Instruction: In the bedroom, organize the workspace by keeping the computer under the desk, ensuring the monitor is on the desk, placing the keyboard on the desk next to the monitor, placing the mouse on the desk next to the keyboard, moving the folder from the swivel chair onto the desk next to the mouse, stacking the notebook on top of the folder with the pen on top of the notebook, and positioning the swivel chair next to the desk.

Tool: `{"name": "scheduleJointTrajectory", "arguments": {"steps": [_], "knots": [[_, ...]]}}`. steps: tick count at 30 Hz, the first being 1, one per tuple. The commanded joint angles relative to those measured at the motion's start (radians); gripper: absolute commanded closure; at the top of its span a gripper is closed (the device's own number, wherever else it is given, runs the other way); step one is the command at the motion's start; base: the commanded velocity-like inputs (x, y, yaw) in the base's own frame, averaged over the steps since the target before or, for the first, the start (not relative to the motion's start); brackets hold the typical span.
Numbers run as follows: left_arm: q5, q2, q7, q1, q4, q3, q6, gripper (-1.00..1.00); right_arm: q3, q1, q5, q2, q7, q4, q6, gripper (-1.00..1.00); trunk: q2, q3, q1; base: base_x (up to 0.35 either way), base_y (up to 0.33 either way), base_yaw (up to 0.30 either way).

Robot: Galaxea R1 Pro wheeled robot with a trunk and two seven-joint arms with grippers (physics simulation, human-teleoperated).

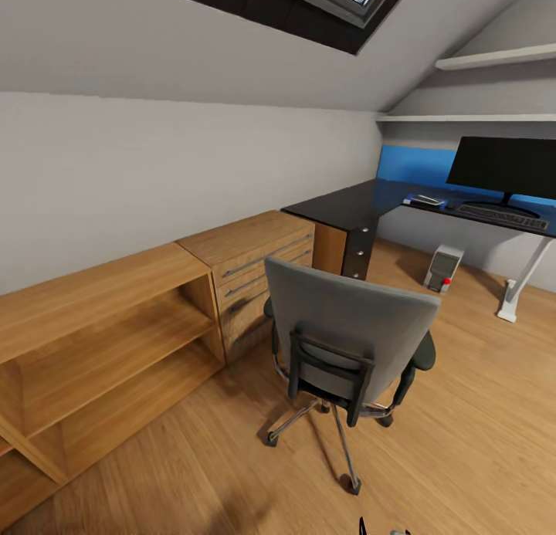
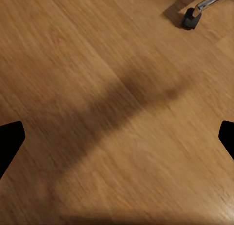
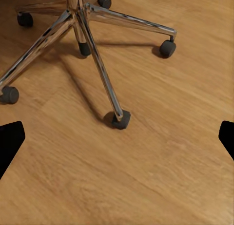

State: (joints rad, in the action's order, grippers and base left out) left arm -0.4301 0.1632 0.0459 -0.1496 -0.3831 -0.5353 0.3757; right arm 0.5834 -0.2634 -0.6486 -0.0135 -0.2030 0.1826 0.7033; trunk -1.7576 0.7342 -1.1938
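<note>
Facing the grey-backed swivel chair (image 1: 347,326) from behind; seat hidden, folder unconfirmed; both end effectors spread, empty; chrome legs could snag an arm.

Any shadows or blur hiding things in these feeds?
Head view: sharp nearby, the keyboard and small items on the desk soft with distance. Left wrist view: broad blurry shadow across the floor. Right wrist view: swivel chair base crisp, thin shadows.

Your swivel chair (image 1: 349,328) back hides its seat; the monitor (image 1: 506,167) and desk (image 1: 363,203) run off the frame's edge.
</note>
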Motion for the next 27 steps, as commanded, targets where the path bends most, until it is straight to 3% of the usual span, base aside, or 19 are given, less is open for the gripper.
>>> {"name": "scheduleJointTrajectory", "arguments": {"steps": [1,9,27], "knots": [[-0.007,0.001,0.005,-0.001,0.000,-0.009,0.003,-1.00,0.009,-0.001,-0.002,0.000,-0.009,0.000,0.002,-1.00,0.000,0.001,0.000,0.000,0.000,-0.009],[-0.007,0.001,0.006,-0.001,0.000,-0.008,0.004,-1.00,0.009,-0.001,-0.002,-0.003,-0.009,0.000,0.004,-1.00,0.000,0.001,0.000,0.000,0.000,-0.147],[-0.009,-0.012,0.008,-0.001,0.000,-0.006,0.006,-1.00,0.009,-0.001,-0.002,-0.002,-0.009,0.000,0.004,-1.00,0.000,0.001,0.000,0.000,0.000,-0.249]]}}
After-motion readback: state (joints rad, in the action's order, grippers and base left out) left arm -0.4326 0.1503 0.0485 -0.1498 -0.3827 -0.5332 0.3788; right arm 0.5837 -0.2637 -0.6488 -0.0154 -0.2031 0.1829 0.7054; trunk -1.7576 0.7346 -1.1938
